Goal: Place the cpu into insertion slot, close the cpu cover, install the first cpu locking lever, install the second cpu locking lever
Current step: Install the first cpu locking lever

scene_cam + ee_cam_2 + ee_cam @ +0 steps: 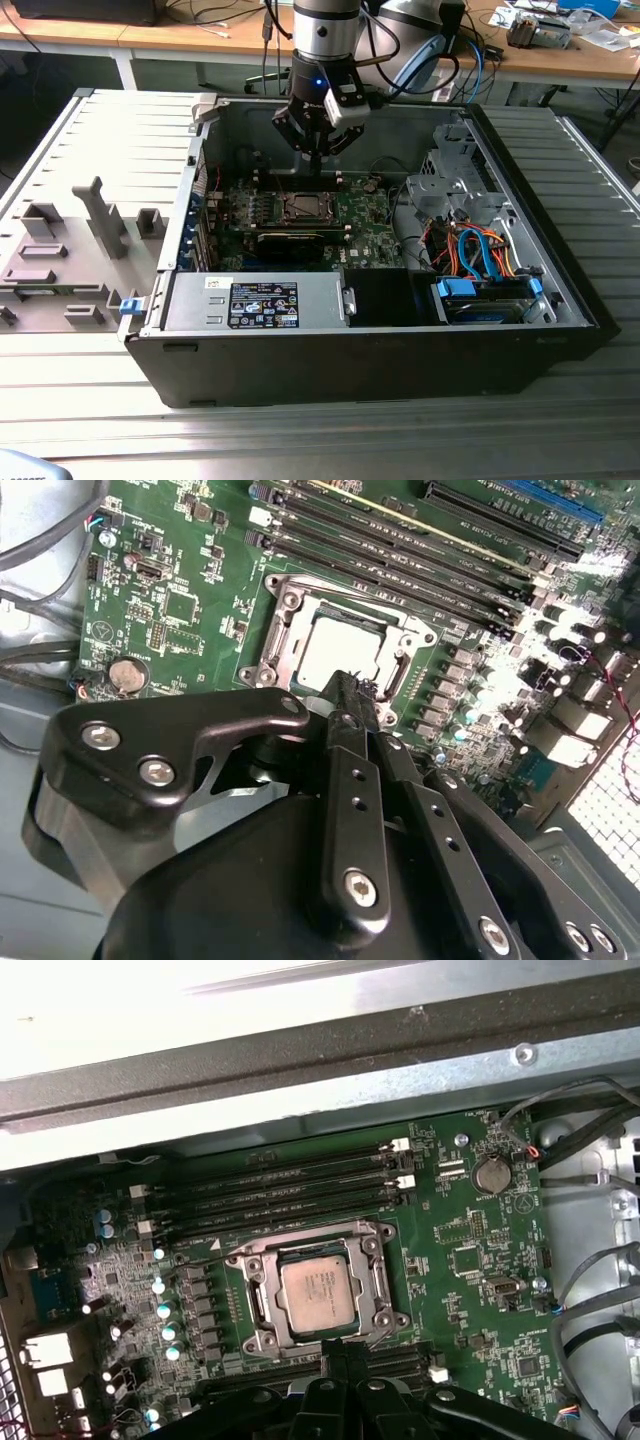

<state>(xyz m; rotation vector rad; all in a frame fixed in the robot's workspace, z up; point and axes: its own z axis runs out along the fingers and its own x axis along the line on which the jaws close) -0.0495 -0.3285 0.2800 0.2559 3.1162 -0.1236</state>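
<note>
Already seated, the silvery-grey square cpu (316, 1294) lies mid-frame under the thin metal cpu cover (322, 1296); the black gripper (345, 1352), fingers together, hovers beside it, risking scraping the frame.

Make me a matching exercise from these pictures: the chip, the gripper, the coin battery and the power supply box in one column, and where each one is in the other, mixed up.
Things:
1. chip
2. gripper
3. coin battery
4. power supply box

Places:
A. above the green board, over the socket
B. inside the socket's metal frame
C. along the near wall of the case in the exterior view
D. flat on the green board, away from the socket

Pairs: 1-B, 2-A, 3-D, 4-C
</note>
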